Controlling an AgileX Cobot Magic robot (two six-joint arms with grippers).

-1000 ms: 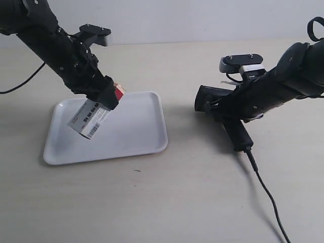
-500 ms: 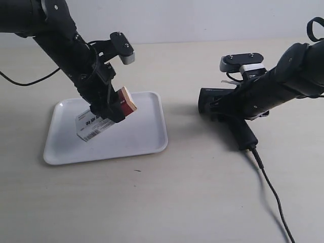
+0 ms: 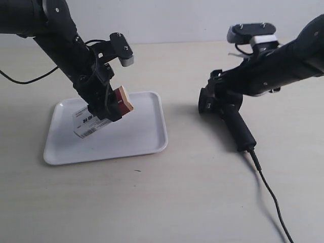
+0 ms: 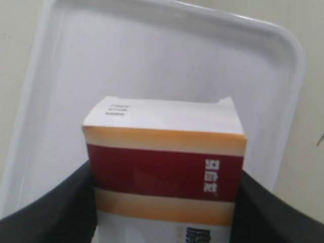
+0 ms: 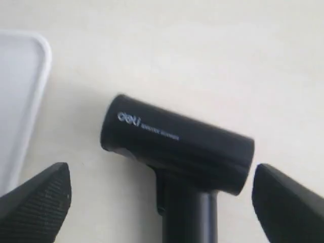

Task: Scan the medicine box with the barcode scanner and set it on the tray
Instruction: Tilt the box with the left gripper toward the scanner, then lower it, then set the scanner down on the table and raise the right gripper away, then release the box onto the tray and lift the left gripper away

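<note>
White cardboard shows between the left gripper [image 4: 164,202]'s two black fingers [image 4: 48,212], which pinch the medicine box [image 4: 164,167] at its red and tan end. The box juts out past the fingertips, tilted, its far white end low over the tray [image 4: 283,66]. In the exterior view the box [image 3: 104,112] hangs slanted under the gripper [image 3: 104,104], barcode end nearest the tray floor [image 3: 142,132]; whether that corner already touches the tray I cannot tell.

The right gripper [image 5: 162,195] has its jaws spread wide, one fingertip [image 5: 38,202] on each side of the scanner [image 5: 174,142] and clear of it. The scanner lies on the table [image 5: 212,50] between and just ahead of the jaws, its head crosswise to them, unheld. The exterior view shows it [image 3: 228,114] beneath the arm at that view's right, cable [image 3: 268,195] trailing off.

Risks, as I judge them: letting go while the box is this tilted could make it tip or slide on the smooth plastic, perhaps toward the rim. Pressing lower with the corner down could crush the carton or shove the tray. On the other side, a low retreat of the open jaws could clip the scanner's head or snag its cable and drag it.
</note>
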